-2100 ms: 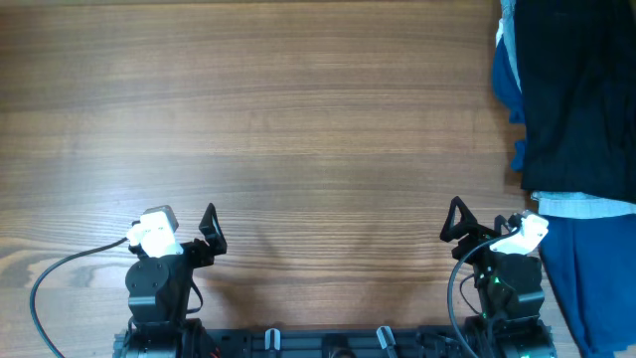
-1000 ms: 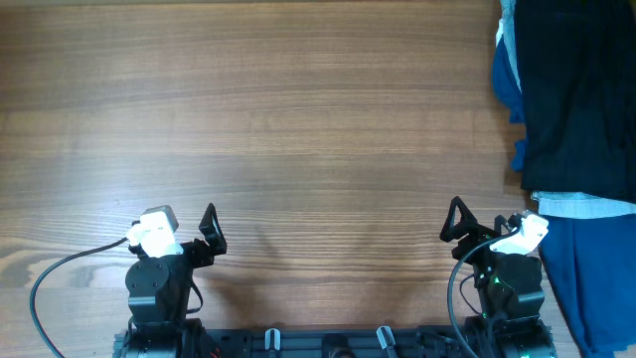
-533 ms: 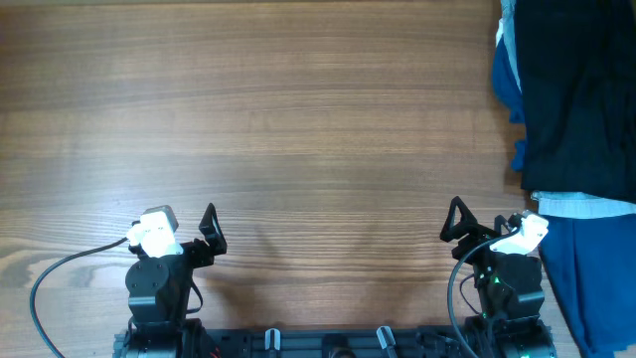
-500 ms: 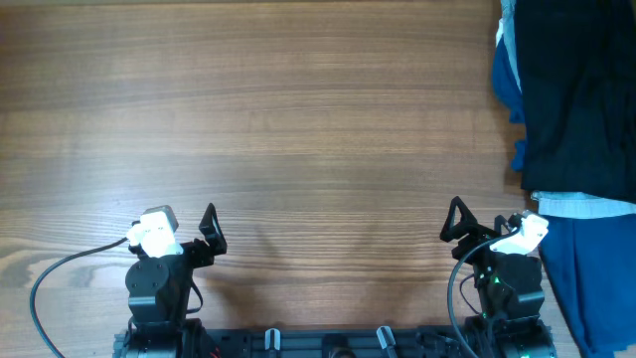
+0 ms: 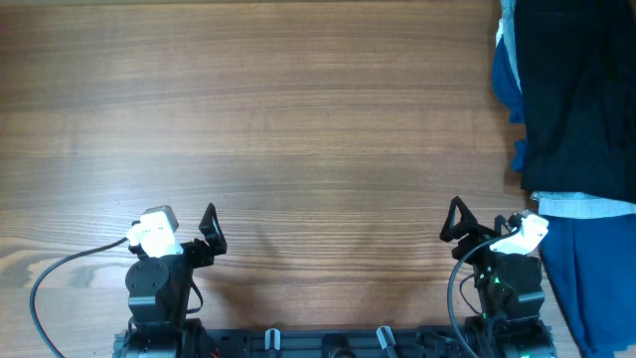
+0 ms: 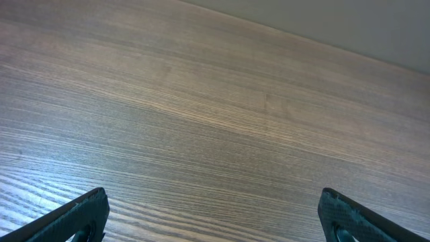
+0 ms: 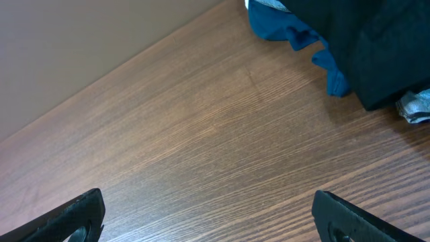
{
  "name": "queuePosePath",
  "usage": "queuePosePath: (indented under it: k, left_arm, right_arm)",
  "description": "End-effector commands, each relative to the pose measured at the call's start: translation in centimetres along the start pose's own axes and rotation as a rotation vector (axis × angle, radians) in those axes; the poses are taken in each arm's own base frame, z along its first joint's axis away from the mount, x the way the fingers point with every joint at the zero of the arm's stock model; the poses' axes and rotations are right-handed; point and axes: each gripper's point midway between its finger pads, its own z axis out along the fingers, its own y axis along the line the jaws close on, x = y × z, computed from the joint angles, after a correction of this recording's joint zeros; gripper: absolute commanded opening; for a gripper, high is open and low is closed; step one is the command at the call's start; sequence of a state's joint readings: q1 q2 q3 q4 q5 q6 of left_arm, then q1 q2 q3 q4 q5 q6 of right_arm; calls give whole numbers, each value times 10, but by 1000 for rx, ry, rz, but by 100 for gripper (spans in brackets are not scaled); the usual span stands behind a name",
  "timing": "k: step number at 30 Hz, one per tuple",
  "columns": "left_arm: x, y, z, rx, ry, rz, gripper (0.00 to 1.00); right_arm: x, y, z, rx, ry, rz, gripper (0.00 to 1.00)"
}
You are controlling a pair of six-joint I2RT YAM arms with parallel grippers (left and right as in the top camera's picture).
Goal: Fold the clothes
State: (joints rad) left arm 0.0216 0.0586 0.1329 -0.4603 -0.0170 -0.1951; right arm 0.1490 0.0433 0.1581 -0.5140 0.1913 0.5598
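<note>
Left gripper (image 6: 213,218): jaws spread wide, gripping nothing, only wood grain between the two black fingers (image 6: 82,215). Right gripper (image 7: 213,216): likewise released and empty, fingers (image 7: 349,218) at the lower corners of its wrist view. Both parked low at the near edge of the table (image 5: 298,119), tucked back over their bases, pointing toward the far side. Probably a rest pose, with jaws readied wide for soft cloth.

Further out, at the far right end of the table: the clothes (image 5: 581,89), one big black garment, bunched rather than spread flat and running off the edge of the overhead view. Well apart from the left gripper, nearer the right one, touched by neither. Stacked with other laundry: a strip of pale denim (image 5: 581,206) at its near edge, then blue cloth (image 5: 596,288) closer to the robot. More blue peeping out along its left side, seemingly from underneath; same piece or not, hard to say.

Folding not begun, by the look of it. Broad middle of the table likely kept free as room for laying the garment flat. Likely first move: reach with the right arm, pinch a black edge, drag it toward the centre. Main risk: catching the blue cloth along with the black.
</note>
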Motion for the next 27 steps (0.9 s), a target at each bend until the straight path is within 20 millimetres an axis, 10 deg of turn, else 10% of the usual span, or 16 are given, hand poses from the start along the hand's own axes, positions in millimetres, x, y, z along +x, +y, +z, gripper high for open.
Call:
queuePosePath:
  k: [1, 11, 19, 27]
  left_arm:
    - [-2, 1, -1, -8, -10, 16, 100]
    - [-2, 1, -1, -8, -10, 16, 100]
    - [-2, 1, -1, -8, -10, 16, 100]
    - [-2, 1, -1, -8, -10, 16, 100]
  right_arm:
    - [-3, -1, -1, 3, -20, -2, 100]
    - [-9, -8, -1, 44, -50, -5, 100]
    - [-17, -21, -3, 146, -59, -565, 100]
    - [-33, -7, -5, 90, -135, -437, 100]
